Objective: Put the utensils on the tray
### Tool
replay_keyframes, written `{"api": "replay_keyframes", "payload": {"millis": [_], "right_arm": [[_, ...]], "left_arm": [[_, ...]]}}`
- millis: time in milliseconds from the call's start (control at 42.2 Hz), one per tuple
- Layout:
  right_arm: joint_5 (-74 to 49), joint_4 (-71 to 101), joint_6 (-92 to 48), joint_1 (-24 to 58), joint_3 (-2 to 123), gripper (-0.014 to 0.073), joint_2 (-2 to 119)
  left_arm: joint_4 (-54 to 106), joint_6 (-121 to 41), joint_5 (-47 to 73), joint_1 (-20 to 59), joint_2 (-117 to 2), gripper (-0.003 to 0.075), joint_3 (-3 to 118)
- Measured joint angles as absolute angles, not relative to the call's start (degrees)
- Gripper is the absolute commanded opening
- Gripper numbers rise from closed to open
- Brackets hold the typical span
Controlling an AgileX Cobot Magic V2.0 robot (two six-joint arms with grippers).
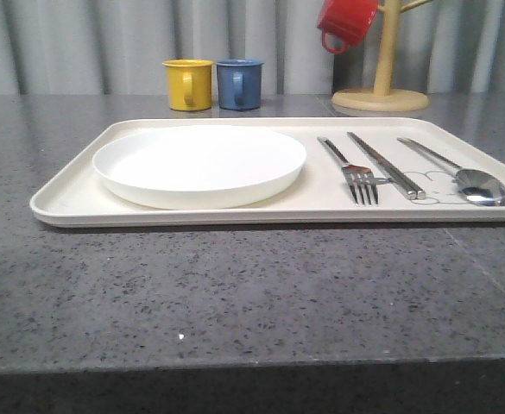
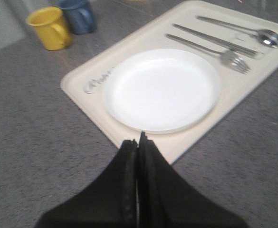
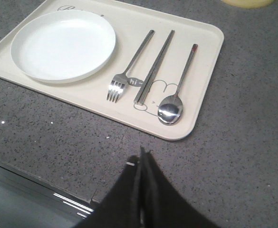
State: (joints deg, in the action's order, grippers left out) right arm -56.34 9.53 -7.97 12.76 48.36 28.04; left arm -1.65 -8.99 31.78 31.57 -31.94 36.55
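Observation:
The cream tray (image 1: 71,194) lies on the grey table, its rim also showing in both wrist views (image 2: 81,90) (image 3: 210,42). On its right half lie a silver fork (image 1: 352,172) (image 3: 124,76) (image 2: 210,50), a pair of chopsticks (image 1: 386,164) (image 3: 154,66) (image 2: 215,40) and a spoon (image 1: 468,177) (image 3: 174,102) (image 2: 253,31), side by side. My left gripper (image 2: 138,140) is shut and empty, held high, out to the left of the tray. Over bare table in front of the tray, my right gripper (image 3: 142,154) is also shut with nothing in it.
A round white plate (image 1: 198,162) (image 3: 62,43) fills the tray's left half. A yellow mug (image 1: 188,84) and a blue mug (image 1: 239,84) stand behind the tray. A wooden mug tree (image 1: 383,82) with a red mug (image 1: 347,21) stands back right. The table's front edge (image 3: 43,180) is close.

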Motion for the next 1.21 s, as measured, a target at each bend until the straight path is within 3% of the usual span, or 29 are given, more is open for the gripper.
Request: {"api": "replay_keyframes", "payload": {"millis": [261, 474, 1209], "right_arm": [[-56.3, 9.5, -8.0, 12.8, 48.4, -0.0067, 28.0], [-56.3, 9.5, -8.0, 12.8, 48.4, -0.0067, 28.0], [-56.3, 9.5, -8.0, 12.8, 48.4, -0.0067, 28.0]], "left_arm": [[-1.8, -9.0, 16.4, 15.0, -11.1, -0.002, 14.3], [3.0, -9.0, 7.4, 4.7, -1.1, -0.002, 1.5], [4.0, -9.0, 2.9, 2.0, 0.2, -0.002, -0.1]]}}
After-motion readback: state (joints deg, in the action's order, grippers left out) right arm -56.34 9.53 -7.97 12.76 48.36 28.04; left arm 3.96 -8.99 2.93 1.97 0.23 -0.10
